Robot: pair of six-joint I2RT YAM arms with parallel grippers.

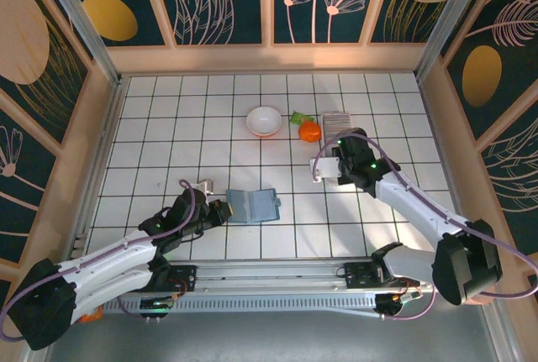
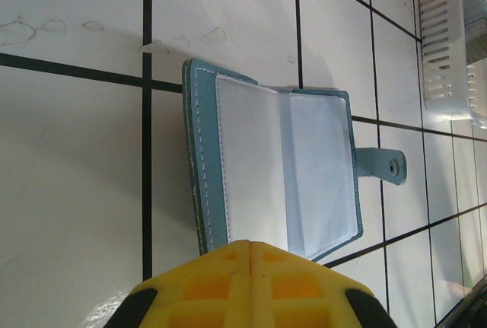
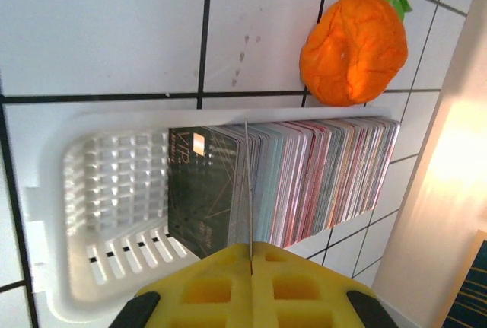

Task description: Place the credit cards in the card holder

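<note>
Credit cards (image 3: 319,183) fill the basket (image 3: 114,183), one pinched by the right gripper (image 3: 249,249), while the card holder (image 2: 281,176) lies open and empty at the closed left gripper (image 2: 251,246).

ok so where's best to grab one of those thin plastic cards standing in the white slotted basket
Pinch the top edge of the dark end card, coming down from above. The thin plastic cards stand on edge, packed in the white slotted plastic basket, so probably only top edges are free; the end card faces the basket's empty half, leaving finger room.
</note>
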